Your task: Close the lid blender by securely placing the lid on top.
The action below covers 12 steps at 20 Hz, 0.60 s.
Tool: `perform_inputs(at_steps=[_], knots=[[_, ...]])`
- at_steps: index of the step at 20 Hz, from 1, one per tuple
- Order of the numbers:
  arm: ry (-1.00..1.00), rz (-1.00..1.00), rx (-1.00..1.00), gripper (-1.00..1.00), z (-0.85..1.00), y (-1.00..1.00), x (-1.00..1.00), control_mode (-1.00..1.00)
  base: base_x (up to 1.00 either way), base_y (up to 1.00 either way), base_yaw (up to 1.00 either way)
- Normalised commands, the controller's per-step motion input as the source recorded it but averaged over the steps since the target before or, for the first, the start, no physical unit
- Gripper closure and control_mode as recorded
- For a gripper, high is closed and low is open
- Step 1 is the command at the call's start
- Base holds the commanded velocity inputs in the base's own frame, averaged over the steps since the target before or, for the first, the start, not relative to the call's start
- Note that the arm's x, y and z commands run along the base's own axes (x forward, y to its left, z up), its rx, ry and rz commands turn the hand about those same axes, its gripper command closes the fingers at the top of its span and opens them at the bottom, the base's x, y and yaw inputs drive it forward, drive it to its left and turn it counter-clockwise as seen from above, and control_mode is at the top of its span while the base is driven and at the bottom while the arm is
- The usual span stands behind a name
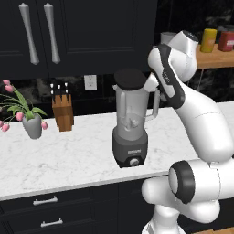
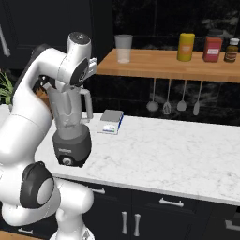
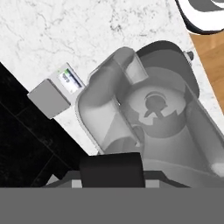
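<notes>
The blender (image 1: 130, 132) stands on the marble counter, a clear grey jar with a side handle on a dark base with a round knob (image 1: 134, 161). The black round lid (image 1: 130, 78) sits just over the jar's mouth, slightly above the rim. My gripper (image 1: 145, 84) reaches in from the right and is shut on the lid's edge. In the hand view I look down into the uncovered jar (image 3: 153, 118) with its blades, and the lid (image 3: 111, 169) shows edge-on as a black block at the bottom. From the right base view the blender (image 2: 70, 131) is partly behind my arm.
A knife block (image 1: 62, 112) and a flower vase (image 1: 32, 125) stand left of the blender. A small kitchen scale (image 2: 111, 121) lies to its right. A wooden shelf (image 2: 154, 65) above carries a tumbler glass (image 2: 123, 48) and canisters, with utensils (image 2: 173, 101) hanging below.
</notes>
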Motion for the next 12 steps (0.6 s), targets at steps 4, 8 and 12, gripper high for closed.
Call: perform_inputs(at_steps=[4, 8, 12], knots=[[0.00, -0.01, 0.00, 1.00, 0.00, 0.00, -0.21, -1.00, 0.00, 0.00, 0.00], [0.02, 0.00, 0.00, 1.00, 0.00, 0.00, -0.24, -1.00, 0.00, 0.00, 0.00], [0.03, 0.00, 0.00, 1.00, 0.00, 0.00, -0.25, -1.00, 0.00, 0.00, 0.00]])
